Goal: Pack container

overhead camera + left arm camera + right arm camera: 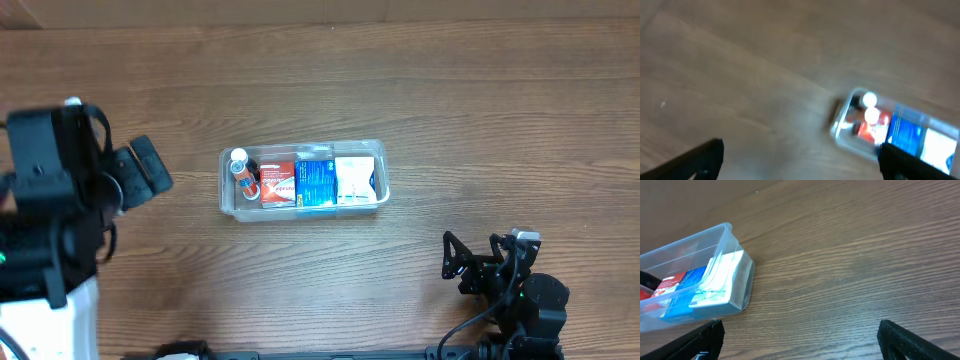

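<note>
The clear plastic container (228,203) sits at the middle of the wooden table. It holds a small white-capped bottle (240,166), a red box (278,183), a blue box (316,182) and a white box (355,178). My left gripper (150,170) is open and empty, left of the container. My right gripper (478,262) is open and empty, below and right of it. The left wrist view is blurred and shows the container (840,131) past the open fingers (800,162). The right wrist view shows the container's end (742,287) beyond open fingers (800,340).
Bare wood-grain table (450,100) lies all around the container. The left arm's raised forearm fills the lower left corner. The right arm's body (520,310) is at the bottom right edge.
</note>
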Motion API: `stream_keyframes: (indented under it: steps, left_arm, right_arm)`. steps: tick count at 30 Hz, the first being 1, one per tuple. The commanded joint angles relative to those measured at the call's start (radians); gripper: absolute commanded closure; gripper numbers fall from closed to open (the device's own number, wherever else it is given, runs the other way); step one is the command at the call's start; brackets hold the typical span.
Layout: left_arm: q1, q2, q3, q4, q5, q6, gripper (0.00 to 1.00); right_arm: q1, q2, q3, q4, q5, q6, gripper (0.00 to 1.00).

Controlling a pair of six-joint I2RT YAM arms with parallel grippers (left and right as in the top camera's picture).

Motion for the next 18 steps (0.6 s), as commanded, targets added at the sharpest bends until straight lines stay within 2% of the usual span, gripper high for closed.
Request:
stream_keyframes:
  steps: [1,4,8,18]
  left_arm:
    - [0.005,-0.157,-0.29,0.236,0.117,0.097,0.0]
    - [0.005,-0.273,-0.51,0.443,0.243,0.175,0.0]
    - [0.005,-0.42,-0.751,0.629,0.28,0.181,0.0]
    - [0.005,-0.699,-1.129,0.806,0.346,0.211,0.0]
  right_arm:
    - [0.002,-0.012,-0.016,0.003,-0.013,-0.001,0.0]
    - [0.002,-0.012,-0.016,0.003,-0.013,-0.001,0.0]
    - [0.002,-0.012,-0.016,0.003,-0.013,-0.001,0.0]
    - [0.002,-0.012,-0.016,0.002,-0.013,-0.001,0.0]
